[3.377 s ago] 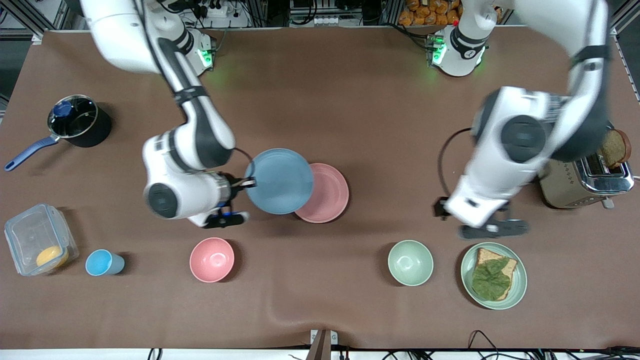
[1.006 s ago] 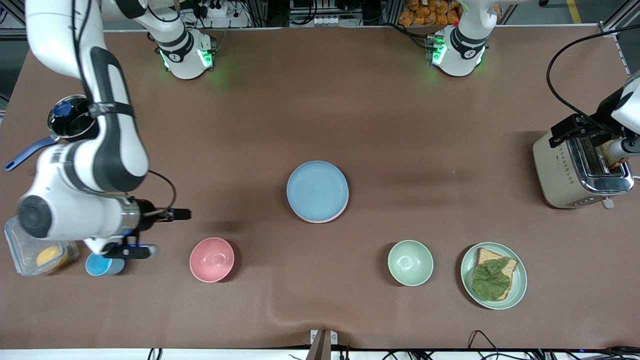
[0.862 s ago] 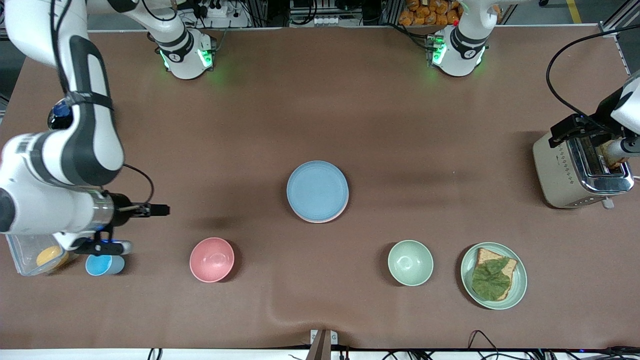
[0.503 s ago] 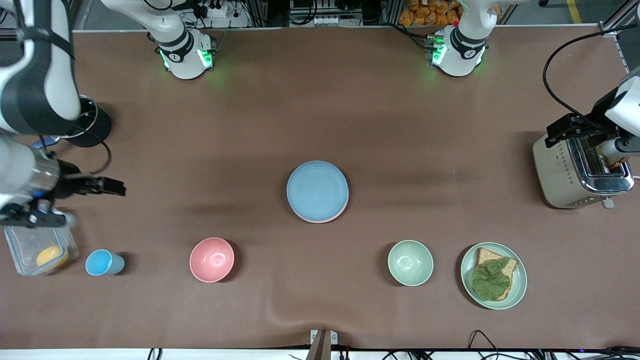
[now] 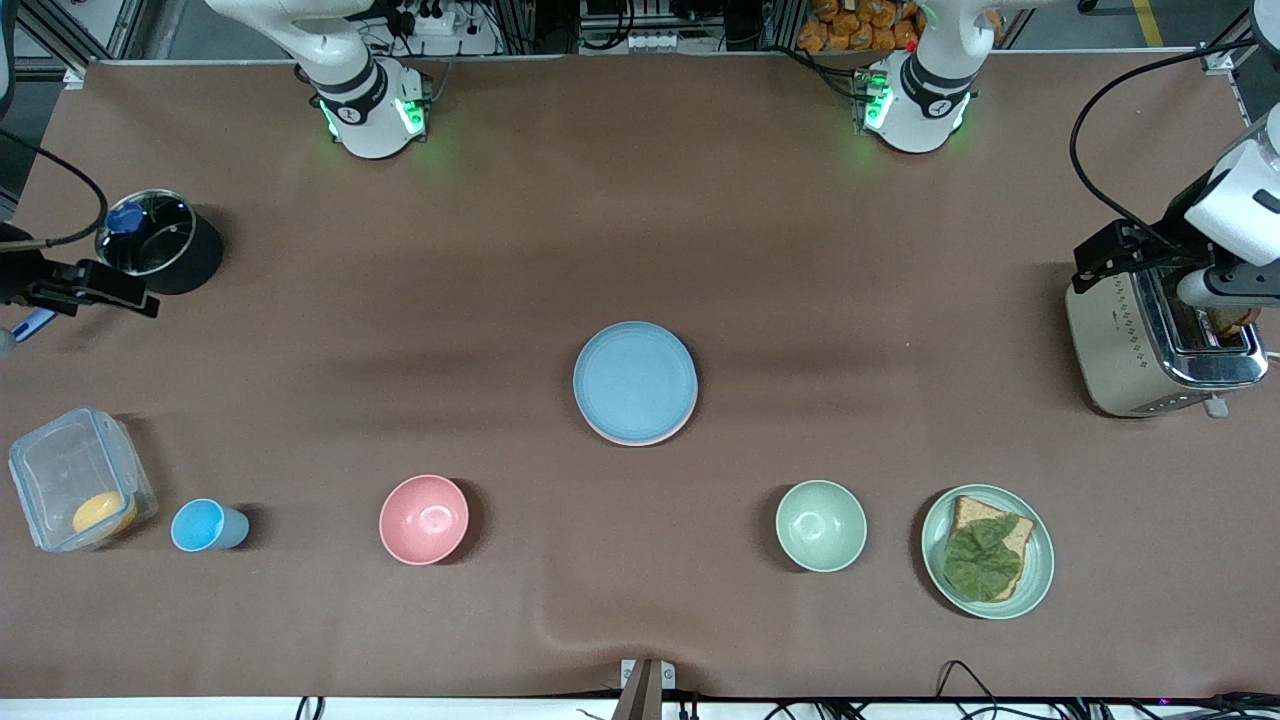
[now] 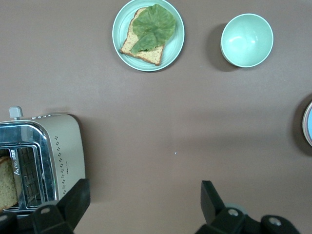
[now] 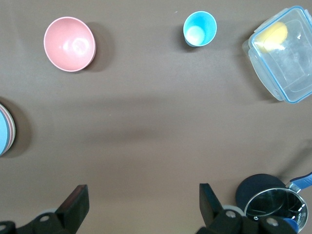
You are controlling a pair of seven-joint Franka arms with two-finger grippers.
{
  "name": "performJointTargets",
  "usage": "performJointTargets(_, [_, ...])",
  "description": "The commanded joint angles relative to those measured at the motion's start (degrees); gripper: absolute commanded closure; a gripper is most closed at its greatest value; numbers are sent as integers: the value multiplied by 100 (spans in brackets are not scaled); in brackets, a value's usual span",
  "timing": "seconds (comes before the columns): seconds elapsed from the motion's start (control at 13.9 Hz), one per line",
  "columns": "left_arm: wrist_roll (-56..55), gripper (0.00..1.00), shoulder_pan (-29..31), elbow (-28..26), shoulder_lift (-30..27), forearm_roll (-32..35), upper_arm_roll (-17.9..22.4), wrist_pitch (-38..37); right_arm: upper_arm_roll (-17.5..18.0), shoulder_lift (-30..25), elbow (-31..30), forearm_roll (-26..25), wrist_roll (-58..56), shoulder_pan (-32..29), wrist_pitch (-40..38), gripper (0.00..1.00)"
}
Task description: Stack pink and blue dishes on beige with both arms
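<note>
since the blue plate (image 5: 635, 378) lies squarely on the pink plate (image 5: 641, 439) in the middle of the frame, with only a thin pink crescent showing at its lower edge, the stacking looks done or close to it. the beige plate cannot be made out from above; it may sit hidden under the two, and the right wrist view shows only a layered sliver at the frame edge, so i cannot tell.

both arms are at the ends of the desk (image 5: 640, 200). the right claw (image 5: 105, 290) hangs at the frame edge on the right arm's end, upper half, just beside the pot (image 5: 158, 240), its fingers spread wide with nothing between them. the left claw (image 5: 1112, 255) hovers over the toaster (image 5: 1160, 350) at the frame edge on the left arm's end, likewise spread wide and empty.

the step in hand seems to be parking clear of the stack. to do it well, each claw should keep its height so the right one misses the pot's rim and handle and the left one misses the toaster and its bread, and neither should pass low over the centre, where a brush could slide the top plate off line.
</note>
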Motion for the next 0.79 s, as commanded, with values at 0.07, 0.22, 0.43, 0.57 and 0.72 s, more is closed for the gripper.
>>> performJointTargets(0.07, [127,0,53,204,84,-49,-28,-88,187,-259,-289,-134,-156,-102,120,0])
performJointTargets(0.22, [127,0,53,231,85,-49,-28,-88,249,-259,-289,-204,-156,-102,155,0])
performJointTargets(0.43, [127,0,44,231,85,-40,-28,-97,433,-259,-289,-441,-148,-163,208,0])
performJointTargets(0.57, [127,0,53,231,94,-49,-28,-97,434,-251,-289,-442,-139,-164,208,0])
performJointTargets(0.72, [118,0,53,231,94,-49,-28,-106,434,-207,-272,-450,-95,-129,191,0])
